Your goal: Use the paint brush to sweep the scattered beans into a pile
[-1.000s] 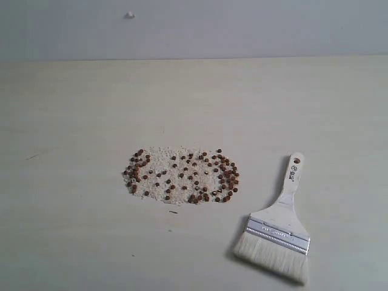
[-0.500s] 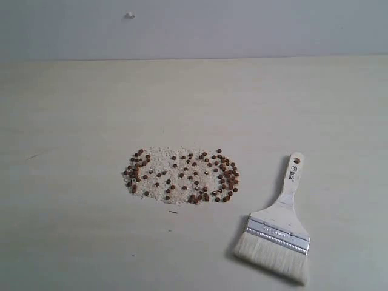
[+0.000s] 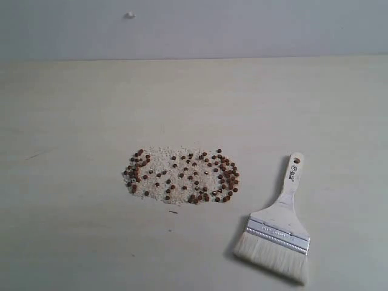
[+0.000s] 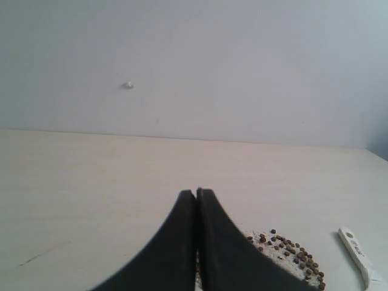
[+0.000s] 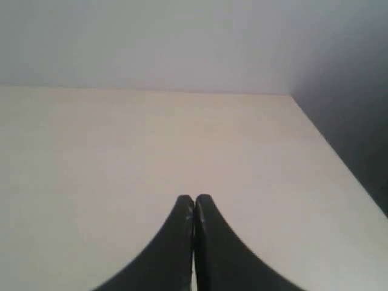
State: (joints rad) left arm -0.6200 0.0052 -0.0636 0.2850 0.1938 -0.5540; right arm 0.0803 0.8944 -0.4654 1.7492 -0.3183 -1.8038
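- Pale wood-grain table: flat and matte, carrying only the task items.
- Left gripper and right gripper: the 2 black finger pairs are each pressed together and pinch nothing. Neither shows in the exterior view, so both sit clear of the work.
- Paint brush: lies flat on the right side of the exterior view, near the bean patch but apart from it. Bristles point to the near edge, the holed handle end away. Untouched, so I judge the step to be the pick-up, not yet begun.
- Next move, as I judge it: the right gripper is likely nearer. It must spread its fingers, drop low over the handle and close across it.
- Beans: a loose oval scatter mid-table, denser at its 2 ends and not piled.
- White grains: fine, mixed through the scatter.
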